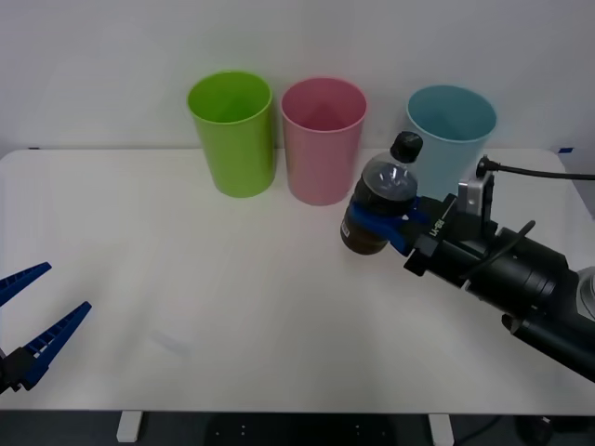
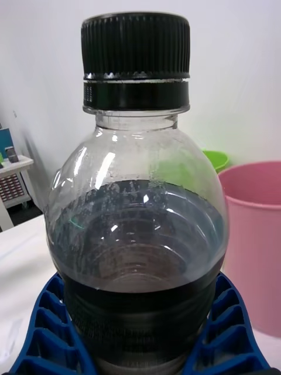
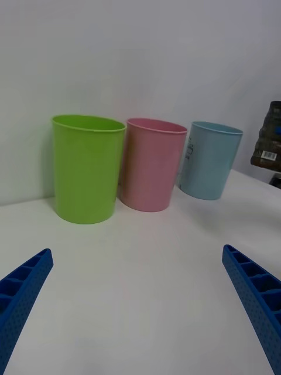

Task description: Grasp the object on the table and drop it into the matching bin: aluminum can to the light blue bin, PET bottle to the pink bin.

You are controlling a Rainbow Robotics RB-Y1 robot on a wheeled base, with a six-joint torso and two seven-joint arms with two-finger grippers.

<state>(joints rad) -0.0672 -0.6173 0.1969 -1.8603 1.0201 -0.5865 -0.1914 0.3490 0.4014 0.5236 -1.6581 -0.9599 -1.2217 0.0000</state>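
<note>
My right gripper (image 1: pixel 383 221) is shut on the PET bottle (image 1: pixel 381 206), a stubby clear bottle with a black cap and dark brown lower half. It holds the bottle above the table (image 1: pixel 186 307), just right of and in front of the pink bin (image 1: pixel 323 139). The light blue bin (image 1: pixel 450 130) stands behind the gripper. In the right wrist view the bottle (image 2: pixel 137 234) sits between the blue fingers (image 2: pixel 231 328), with the pink bin (image 2: pixel 257 234) close behind. My left gripper (image 1: pixel 28 321) is held open above the table's near left corner.
A lime green bin (image 1: pixel 232 132) stands left of the pink one, all three in a row near the table's far edge. From the left wrist they show as green bin (image 3: pixel 88 167), pink bin (image 3: pixel 152 164) and light blue bin (image 3: pixel 209 159).
</note>
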